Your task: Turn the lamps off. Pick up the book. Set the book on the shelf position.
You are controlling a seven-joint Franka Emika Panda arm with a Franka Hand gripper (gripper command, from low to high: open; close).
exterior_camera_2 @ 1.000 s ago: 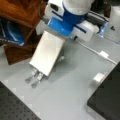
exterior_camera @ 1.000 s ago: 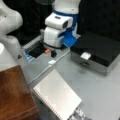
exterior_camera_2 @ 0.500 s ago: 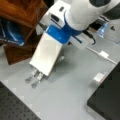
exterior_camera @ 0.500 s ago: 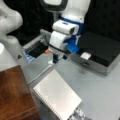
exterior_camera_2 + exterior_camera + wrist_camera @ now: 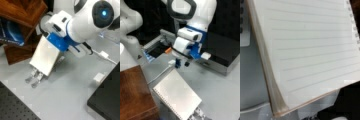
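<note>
The white book (image 5: 178, 96) lies tilted on a metal rack, with its ridged edge toward a front view's left. It also shows below the arm in a front view (image 5: 45, 55), and its lined cover (image 5: 310, 50) fills the wrist view. My gripper (image 5: 182, 64) hangs just above the book's far edge, open, with nothing between its dark fingertips (image 5: 178, 63). The shelf position, a reddish-brown wooden block (image 5: 134, 96), sits beside the book; it appears again in a front view's top left (image 5: 23, 10). The lamps are out of view.
A black-topped silver box (image 5: 223, 51) stands behind the arm; its dark top fills a front view's bottom right (image 5: 107, 100). The rack's metal feet (image 5: 33, 77) stick out under the book. Small white blocks (image 5: 99, 77) with a cable lie on the grey table (image 5: 65, 95).
My gripper has moved down from near the silver box toward the book's far edge. The book has not moved.
</note>
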